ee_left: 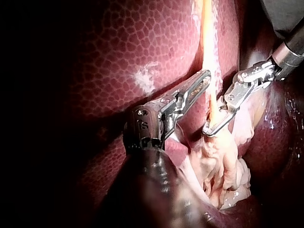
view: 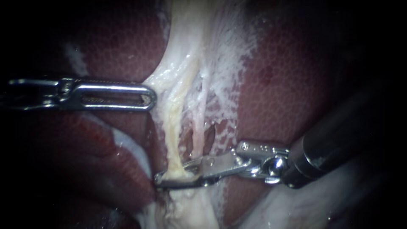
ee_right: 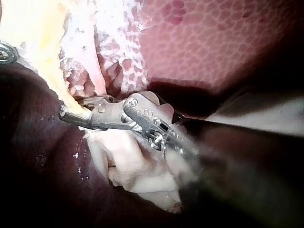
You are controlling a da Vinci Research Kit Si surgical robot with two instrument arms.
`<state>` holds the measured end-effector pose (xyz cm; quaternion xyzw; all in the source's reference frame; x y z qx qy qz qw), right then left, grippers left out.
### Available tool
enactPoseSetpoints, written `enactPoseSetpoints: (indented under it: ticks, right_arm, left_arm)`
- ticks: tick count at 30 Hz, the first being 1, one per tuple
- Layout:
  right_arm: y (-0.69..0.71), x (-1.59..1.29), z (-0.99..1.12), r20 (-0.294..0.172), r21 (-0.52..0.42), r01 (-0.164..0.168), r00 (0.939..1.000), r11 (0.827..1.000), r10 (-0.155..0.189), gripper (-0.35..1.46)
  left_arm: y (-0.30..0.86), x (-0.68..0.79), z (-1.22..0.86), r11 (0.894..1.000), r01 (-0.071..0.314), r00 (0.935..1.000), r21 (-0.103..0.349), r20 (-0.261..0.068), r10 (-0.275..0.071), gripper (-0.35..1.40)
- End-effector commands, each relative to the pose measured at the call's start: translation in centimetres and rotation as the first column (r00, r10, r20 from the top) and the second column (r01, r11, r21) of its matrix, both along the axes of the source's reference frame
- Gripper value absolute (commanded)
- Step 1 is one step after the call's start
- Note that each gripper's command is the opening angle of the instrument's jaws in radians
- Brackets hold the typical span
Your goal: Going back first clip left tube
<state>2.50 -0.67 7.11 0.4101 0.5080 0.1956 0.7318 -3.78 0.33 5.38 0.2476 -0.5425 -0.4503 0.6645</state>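
Note:
The left tube [view: 171,127] is a yellowish strand running down between the liver lobes. The thinner, pinkish right tube [view: 200,121] lies beside it. My right instrument [view: 171,174] comes in from the right, and its slim jaws straddle the left tube low down with a narrow gap showing, so they are open. I cannot make out a clip on the tube there. The right wrist view shows those jaws [ee_right: 71,109] with the yellow tube [ee_right: 52,71] entering between them. My left instrument [view: 148,99] lies level, with its slotted jaws shut and the tip against white tissue beside the tube.
Dark red liver [view: 296,85] lies on both sides of the tubes. Frayed white tissue [view: 229,55] spreads up and to the right of them. A pale lump of tissue [ee_left: 223,166] lies below the right instrument's jaws [ee_left: 211,124].

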Motion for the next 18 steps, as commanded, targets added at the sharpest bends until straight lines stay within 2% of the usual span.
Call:
enactPoseSetpoints:
  ticks: [1, 15, 18]
  right_arm:
    - [0.0, 0.0, 0.0, 0.0, 0.0, 0.0, 1.0, 1.0, 0.0, -0.35]
    - [0.0, 0.0, -0.01, 0.0, 0.0, 0.001, 1.0, 1.0, -0.001, -0.35]
    - [0.0, 0.0, -0.04, -0.001, 0.002, 0.001, 1.0, 1.0, -0.001, 0.02]
  left_arm:
    - [0.0, 0.0, 0.01, 1.0, 0.0, 1.0, 0.0, 0.0, 0.0, -0.35]
    - [0.0, 0.0, 0.0, 1.0, -0.002, 1.0, 0.0, 0.002, 0.002, -0.35]
    - [0.0, 0.0, 0.0, 1.0, -0.002, 1.0, 0.0, 0.002, 0.002, -0.35]
